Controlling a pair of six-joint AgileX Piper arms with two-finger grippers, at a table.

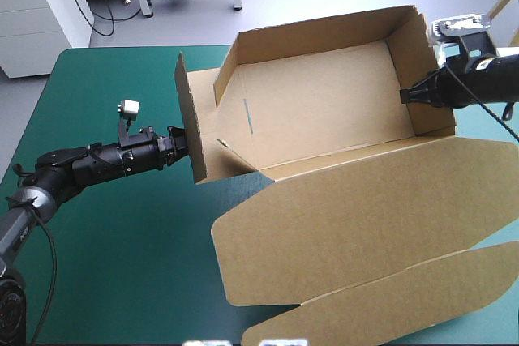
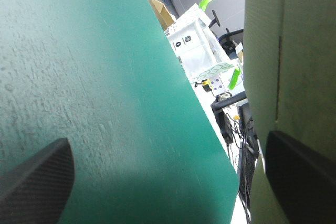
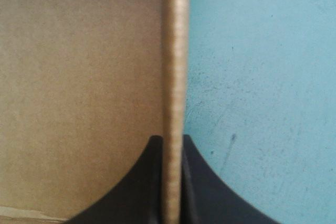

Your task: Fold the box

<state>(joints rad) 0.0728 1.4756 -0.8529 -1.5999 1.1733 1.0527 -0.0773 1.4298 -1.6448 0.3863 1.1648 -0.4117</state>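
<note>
The brown box (image 1: 324, 95) stands as an open tray at the table's far middle, its walls raised. Its lid (image 1: 365, 224) lies flat toward the front right. My right gripper (image 1: 405, 96) is clamped on the tray's right wall. In the right wrist view the board's edge (image 3: 174, 51) runs up between the nearly closed black fingers (image 3: 197, 187). My left gripper (image 1: 180, 145) is at the outer face of the left wall (image 1: 188, 119). In the left wrist view the gripper (image 2: 168, 182) is open, and the wall (image 2: 294, 51) rises by one finger (image 2: 304, 177), not between the two.
The lid and its front flap (image 1: 405, 297) cover the table's front right and reach toward its right edge. Teal-green cover (image 1: 122, 241) shows left of and in front of the left arm. A thin slot (image 1: 249, 115) is cut in the tray's floor.
</note>
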